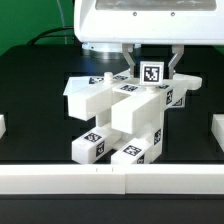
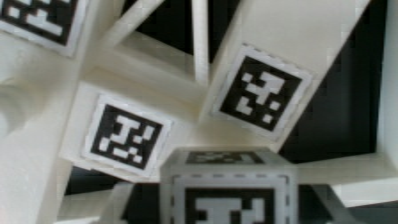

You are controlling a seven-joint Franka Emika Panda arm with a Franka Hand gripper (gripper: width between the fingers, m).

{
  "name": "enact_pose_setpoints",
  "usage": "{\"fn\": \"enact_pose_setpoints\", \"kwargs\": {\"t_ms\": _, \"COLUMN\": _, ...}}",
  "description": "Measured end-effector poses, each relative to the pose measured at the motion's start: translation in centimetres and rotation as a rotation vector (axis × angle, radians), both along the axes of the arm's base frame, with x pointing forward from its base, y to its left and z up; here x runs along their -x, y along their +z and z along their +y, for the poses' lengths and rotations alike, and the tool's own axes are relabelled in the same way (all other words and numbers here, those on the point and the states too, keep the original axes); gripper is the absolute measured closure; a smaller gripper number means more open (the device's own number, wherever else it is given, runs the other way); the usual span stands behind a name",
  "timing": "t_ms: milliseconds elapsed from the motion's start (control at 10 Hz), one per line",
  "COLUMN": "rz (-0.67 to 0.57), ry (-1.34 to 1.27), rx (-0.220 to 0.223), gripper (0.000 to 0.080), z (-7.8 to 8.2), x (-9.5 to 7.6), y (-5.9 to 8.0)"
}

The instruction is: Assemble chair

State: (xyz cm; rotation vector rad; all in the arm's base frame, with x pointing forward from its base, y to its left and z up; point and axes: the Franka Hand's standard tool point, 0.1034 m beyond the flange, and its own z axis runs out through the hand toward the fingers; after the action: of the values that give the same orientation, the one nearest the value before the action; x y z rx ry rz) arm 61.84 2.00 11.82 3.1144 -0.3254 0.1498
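1. From my station, the end effector (image 1: 153, 67) hangs from the arm (image 1: 140, 25) at 12 o'clock in the exterior view, pointing straight down.
2. Its 2 fingers are clenched on a tagged block (image 1: 152, 75), 1 finger against each side. The block's tag faces the camera.
3. That block stands at about 1 o'clock of the chair (image 1: 118, 112). I cannot tell whether it rests on the parts beneath it.
4. The chair is a cluster of white blocky parts, touching one another, at the centre of the black worktop (image 1: 35, 140). 2 tagged bar ends point toward 6 o'clock and a slanted piece reaches toward 9 o'clock.
5. A white rail (image 1: 110, 182) runs across the worktop at 6 o'clock, apart from the chair.
6. The wrist view is a blurred close-up. It shows 3 tilted tags (image 2: 263, 88) on white chair parts, thin bars crossing behind them, and another tagged block end nearest the lens.
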Motion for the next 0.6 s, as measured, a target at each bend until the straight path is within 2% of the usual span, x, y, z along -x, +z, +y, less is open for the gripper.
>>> {"fn": "enact_pose_setpoints", "kwargs": {"t_ms": 300, "rz": -0.002, "ry": -0.146, "rx": -0.016, "gripper": 0.0517, "z": 0.03, "x": 0.00, "y": -0.01}}
{"fn": "enact_pose_setpoints", "kwargs": {"t_ms": 600, "rz": -0.005, "ry": -0.415, "rx": -0.099, "gripper": 0.0517, "z": -0.67, "x": 0.02, "y": -0.13}}
